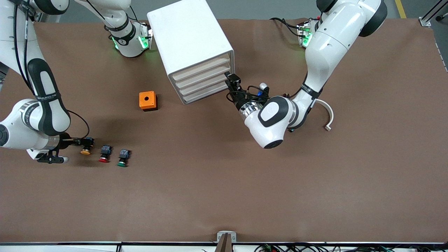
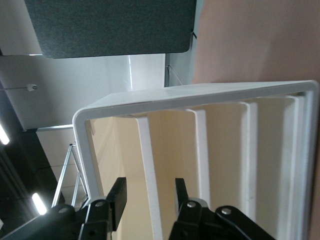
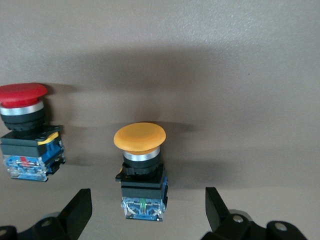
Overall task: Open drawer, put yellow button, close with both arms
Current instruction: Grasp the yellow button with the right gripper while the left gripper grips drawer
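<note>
The white cabinet (image 1: 189, 35) stands at the robots' edge of the table, and its four cream drawers look shut. My left gripper (image 1: 231, 79) is open at the drawer fronts. In the left wrist view its fingers (image 2: 117, 197) stand on either side of a white front strip next to the uppermost drawer (image 2: 115, 150). The yellow button (image 1: 85, 151) lies on the table at the right arm's end. My right gripper (image 1: 79, 141) is open, low at the table. In the right wrist view the yellow button's black-and-blue body (image 3: 142, 192) sits between the open fingers (image 3: 80, 207), untouched.
A red-capped button (image 1: 104, 154) and a green-capped button (image 1: 122, 158) lie in a row beside the yellow one. An orange box (image 1: 147, 100) with a hole sits between the buttons and the cabinet. A white curved piece (image 1: 328, 115) lies by the left arm.
</note>
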You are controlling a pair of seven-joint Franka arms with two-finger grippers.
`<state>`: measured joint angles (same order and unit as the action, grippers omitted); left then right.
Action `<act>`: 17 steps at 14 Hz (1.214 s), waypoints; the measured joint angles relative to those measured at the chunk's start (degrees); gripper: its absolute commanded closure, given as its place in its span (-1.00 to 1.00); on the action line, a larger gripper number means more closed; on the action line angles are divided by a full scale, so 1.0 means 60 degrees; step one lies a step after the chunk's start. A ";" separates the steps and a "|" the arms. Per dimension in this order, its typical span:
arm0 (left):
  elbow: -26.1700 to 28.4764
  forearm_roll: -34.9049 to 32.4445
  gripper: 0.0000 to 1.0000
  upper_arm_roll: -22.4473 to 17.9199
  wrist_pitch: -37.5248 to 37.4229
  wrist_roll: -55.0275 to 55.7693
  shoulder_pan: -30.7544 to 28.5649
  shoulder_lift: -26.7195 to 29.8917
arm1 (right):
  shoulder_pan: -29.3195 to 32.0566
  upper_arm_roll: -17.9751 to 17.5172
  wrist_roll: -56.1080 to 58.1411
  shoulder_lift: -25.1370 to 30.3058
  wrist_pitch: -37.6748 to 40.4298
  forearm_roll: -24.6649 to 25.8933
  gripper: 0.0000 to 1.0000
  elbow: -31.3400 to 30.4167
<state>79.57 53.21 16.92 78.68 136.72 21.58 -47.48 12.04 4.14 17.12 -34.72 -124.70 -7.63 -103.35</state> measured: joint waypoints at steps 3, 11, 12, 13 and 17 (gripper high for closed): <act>0.0033 0.0269 0.08 0.0003 -0.0001 0.0000 0.0437 -0.0035 | -0.0001 -0.0002 0.0025 -0.0075 0.0036 -0.0003 -0.51 0.0000; 0.0146 0.0523 0.45 0.0004 -0.0001 0.0000 0.1034 -0.0287 | -0.0008 -0.0012 0.0064 -0.0069 0.0381 -0.0006 1.00 0.0010; 0.0153 0.0603 0.50 0.0004 -0.0001 0.0000 0.1078 -0.0289 | -0.0010 -0.0013 0.0152 -0.0070 0.0382 -0.0006 1.00 0.0010; 0.0156 0.0653 0.57 0.0004 -0.0001 -0.0001 0.1117 -0.0289 | -0.0010 -0.0014 0.0330 -0.0070 0.0388 -0.0006 1.00 0.0011; 0.0194 0.0662 0.80 -0.0003 0.0004 -0.0002 0.1178 -0.0298 | -0.0010 -0.0014 0.0694 -0.0071 0.0545 -0.0006 1.00 0.0050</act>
<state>80.73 57.18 16.90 78.71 136.71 28.65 -49.27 11.98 4.06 21.28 -35.15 -121.43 -7.67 -103.04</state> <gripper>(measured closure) 0.819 0.590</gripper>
